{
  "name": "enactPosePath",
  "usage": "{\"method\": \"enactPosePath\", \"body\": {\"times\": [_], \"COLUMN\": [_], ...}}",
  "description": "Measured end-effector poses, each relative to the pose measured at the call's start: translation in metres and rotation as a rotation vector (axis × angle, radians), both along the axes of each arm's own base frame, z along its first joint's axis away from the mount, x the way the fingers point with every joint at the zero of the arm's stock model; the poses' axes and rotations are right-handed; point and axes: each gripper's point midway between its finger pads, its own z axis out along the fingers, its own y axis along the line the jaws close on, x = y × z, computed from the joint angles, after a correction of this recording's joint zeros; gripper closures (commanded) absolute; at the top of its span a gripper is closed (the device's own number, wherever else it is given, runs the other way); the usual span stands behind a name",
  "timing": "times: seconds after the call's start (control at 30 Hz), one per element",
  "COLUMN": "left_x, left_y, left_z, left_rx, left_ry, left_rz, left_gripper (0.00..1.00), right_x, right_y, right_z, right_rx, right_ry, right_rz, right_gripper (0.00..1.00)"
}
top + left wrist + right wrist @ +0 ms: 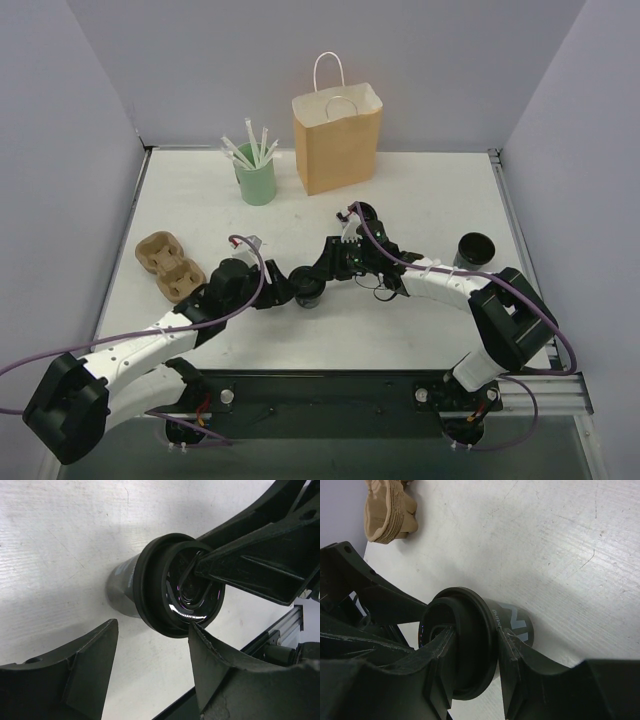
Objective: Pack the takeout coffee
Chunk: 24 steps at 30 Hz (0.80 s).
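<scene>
- Overhead view: a white table [430, 200] w/ two robot arms reaching in from its near edge. Their tips meet near the table's middle, a little toward the near edge.
- The takeout coffee cup [310, 295], small and black, appears to stand there btwn the two tips, w/ its black lid [165, 580] on top.
- The right pincer [477, 635] is narrow and clamped on the lid's rim. One finger lies across the lid top; the other is tucked under the rim against the cup wall.
- The left pincer [152, 630] is wide and holds nothing. Its fingers sit either side of the lidded end, just short of it; whether one brushes the rim can't be told.
- Likely step: seating the lid, w/ the cup steadied before packing.
- To do it well: press square & even round the rim, not at one side only, or the lid may cock up.
- The left pincer would do best closing low on the cup wall, gently, since a thin cup probably crushes easily.
- Elsewhere: a brown paper bag [338, 140] at the far edge, approx. centre, w/ a mint-green cup of straws [256, 180] left of it.
- A pulp carrier [170, 265] sits by the left edge, and a second black cup [475, 250], no lid, by the right edge.
</scene>
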Motion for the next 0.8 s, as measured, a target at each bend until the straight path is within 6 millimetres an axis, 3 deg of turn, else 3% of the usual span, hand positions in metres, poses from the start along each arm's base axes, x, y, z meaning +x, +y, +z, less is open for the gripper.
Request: {"method": "enactPosePath", "body": {"times": [0.8], "left_x": [0.020], "left_y": [-0.019], "left_z": [-0.003], "left_rx": [-0.092], "left_ry": [0.002], "left_rz": [-0.019], "left_gripper": [0.38], "right_x": [0.004], "right_y": [-0.003], "right_z": [0.000], "right_rx": [-0.004], "right_ry": [-0.018], "right_rz": [0.008], "right_gripper": [0.92]}}
